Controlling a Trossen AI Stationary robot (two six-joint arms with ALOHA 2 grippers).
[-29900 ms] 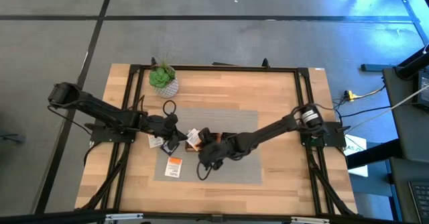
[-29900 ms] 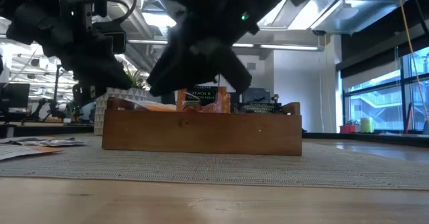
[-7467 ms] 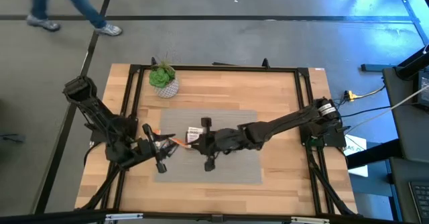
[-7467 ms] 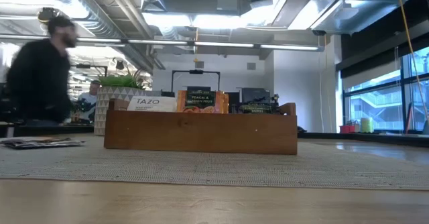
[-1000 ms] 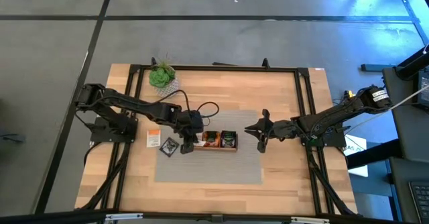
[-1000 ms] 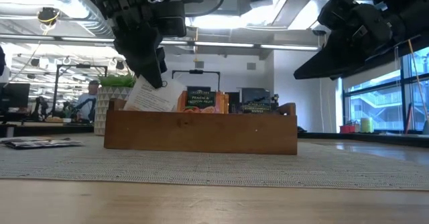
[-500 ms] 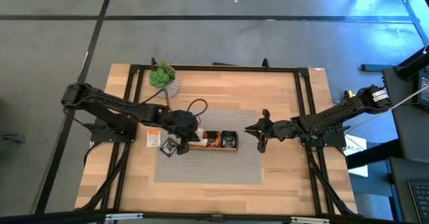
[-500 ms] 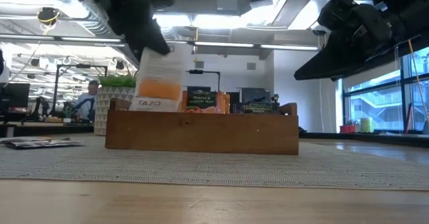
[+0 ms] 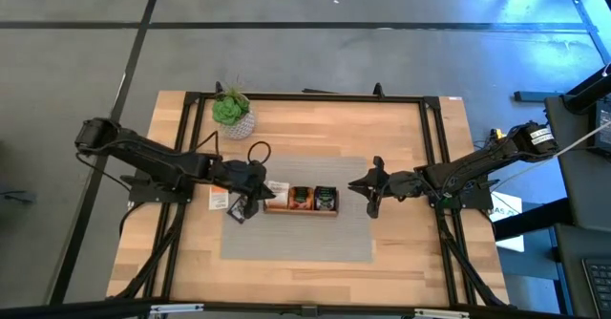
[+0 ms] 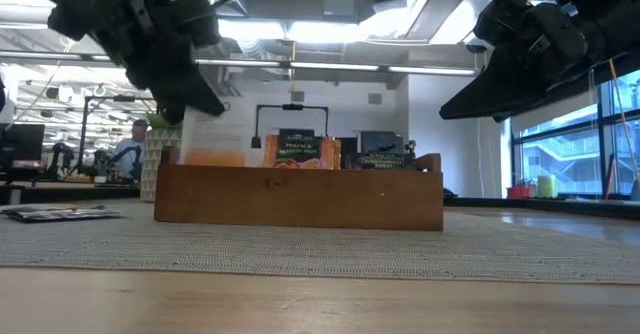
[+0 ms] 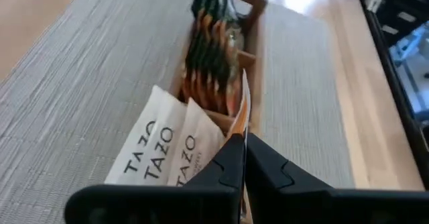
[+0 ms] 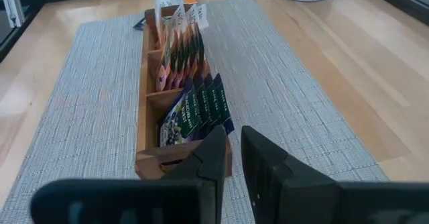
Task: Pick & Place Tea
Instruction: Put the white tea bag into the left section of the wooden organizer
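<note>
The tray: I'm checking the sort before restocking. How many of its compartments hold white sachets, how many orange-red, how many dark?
Compartments with white sachets: 1
Compartments with orange-red sachets: 1
Compartments with dark sachets: 1
Total: 3 compartments in the tray

An open-plan office or robotics lab; exposed ducts [image 10: 150, 14] and strip lights [image 10: 420, 70] run overhead, desks with monitors [image 10: 22, 144] stand behind, large windows [image 10: 560, 144] at the side; the wooden table [image 9: 401, 138] sits in a black frame on grey floor
</note>
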